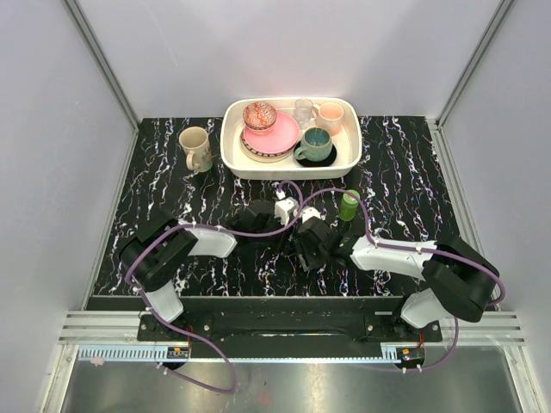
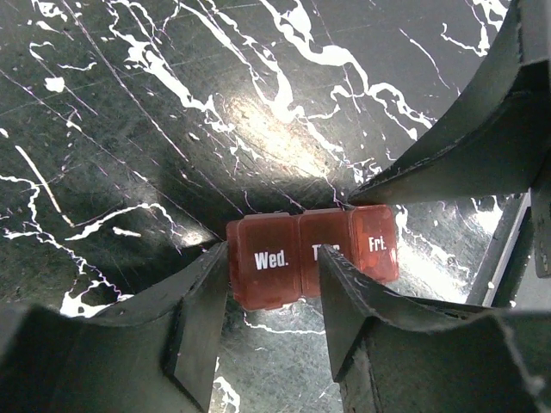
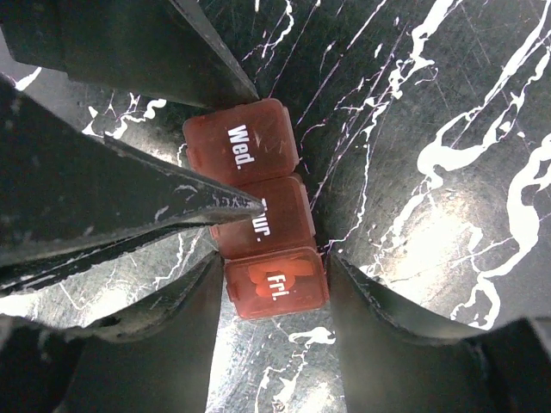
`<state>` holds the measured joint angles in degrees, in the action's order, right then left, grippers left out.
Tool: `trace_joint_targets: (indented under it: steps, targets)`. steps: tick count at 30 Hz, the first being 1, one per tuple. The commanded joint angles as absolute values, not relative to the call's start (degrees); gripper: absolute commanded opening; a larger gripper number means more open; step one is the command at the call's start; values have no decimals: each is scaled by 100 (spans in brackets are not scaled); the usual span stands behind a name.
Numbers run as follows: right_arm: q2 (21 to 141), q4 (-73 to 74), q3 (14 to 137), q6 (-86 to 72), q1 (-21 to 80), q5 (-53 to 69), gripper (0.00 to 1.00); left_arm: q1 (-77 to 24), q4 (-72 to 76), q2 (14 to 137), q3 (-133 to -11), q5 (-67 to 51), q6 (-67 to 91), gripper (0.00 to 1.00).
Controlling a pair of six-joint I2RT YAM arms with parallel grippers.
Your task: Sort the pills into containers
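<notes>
The container is a small red-brown pill case (image 2: 376,245) with lids marked Wed., Thur. and Fri., lying flat on the black marble table. My left gripper (image 2: 274,262) is open and straddles the Wed. compartment: one finger lies at the case's end and the other fingertip (image 2: 344,275) lies over the Thur. lid. In the right wrist view the case (image 3: 245,142) shows orange pills under the Fri. lid. My right gripper (image 3: 275,267) is closing on the Fri. end, a finger at each long side. In the top view both grippers meet mid-table and hide the case.
A green bottle (image 1: 349,206) stands just behind the right gripper. A beige mug (image 1: 195,148) stands at the back left. A white tray (image 1: 231,155) of crockery sits at the back centre. The left gripper's finger (image 3: 172,198) crosses the right wrist view.
</notes>
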<state>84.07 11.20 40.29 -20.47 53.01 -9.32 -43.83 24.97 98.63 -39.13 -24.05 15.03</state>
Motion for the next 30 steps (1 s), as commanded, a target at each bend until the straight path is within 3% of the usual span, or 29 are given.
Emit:
trace_joint_targets:
  steps: [1,10,14,30]
  targets:
    - [8420,896,3999,-2136,5370,-826,56,-4403,1995,9703,-4060,-2426,1380,50]
    - [8438,896,3999,-2118,5370,-765,49,-4157,1942,9483,-4078,-2417,1406,52]
    - [8446,879,3999,-2092,5370,-765,41,-4096,1977,9448,-4017,-2461,1424,53]
    - [8332,852,3955,-2127,5379,-756,37,-3289,2601,8509,-3367,-2619,2143,58]
